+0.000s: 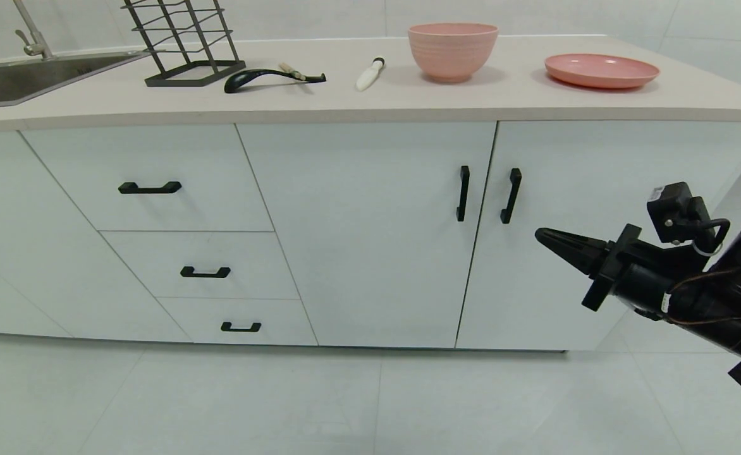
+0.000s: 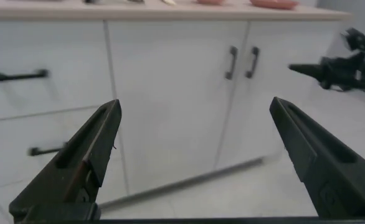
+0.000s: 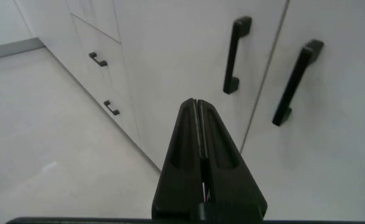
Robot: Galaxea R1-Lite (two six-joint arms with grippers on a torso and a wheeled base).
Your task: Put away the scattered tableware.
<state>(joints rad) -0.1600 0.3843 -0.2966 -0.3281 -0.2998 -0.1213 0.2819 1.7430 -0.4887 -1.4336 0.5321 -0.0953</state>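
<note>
On the beige countertop (image 1: 345, 104) stand a pink bowl (image 1: 453, 50) and, to its right, a pink plate (image 1: 601, 69). A black ladle (image 1: 263, 78), a small wooden-handled utensil (image 1: 293, 71) and a white-handled utensil (image 1: 370, 74) lie left of the bowl. My right gripper (image 1: 542, 236) is shut and empty, held low in front of the right cabinet door, just right of the two door handles (image 1: 511, 195). In the right wrist view the right gripper (image 3: 197, 109) points at those handles (image 3: 235, 55). My left gripper (image 2: 195, 112) is open and empty, facing the cabinet front.
A black wire rack (image 1: 187, 44) stands at the back left of the counter, beside a steel sink (image 1: 29, 72) with a tap. Below are three drawers with black handles (image 1: 149, 187) and two white doors. Pale tiled floor (image 1: 345, 404) lies in front.
</note>
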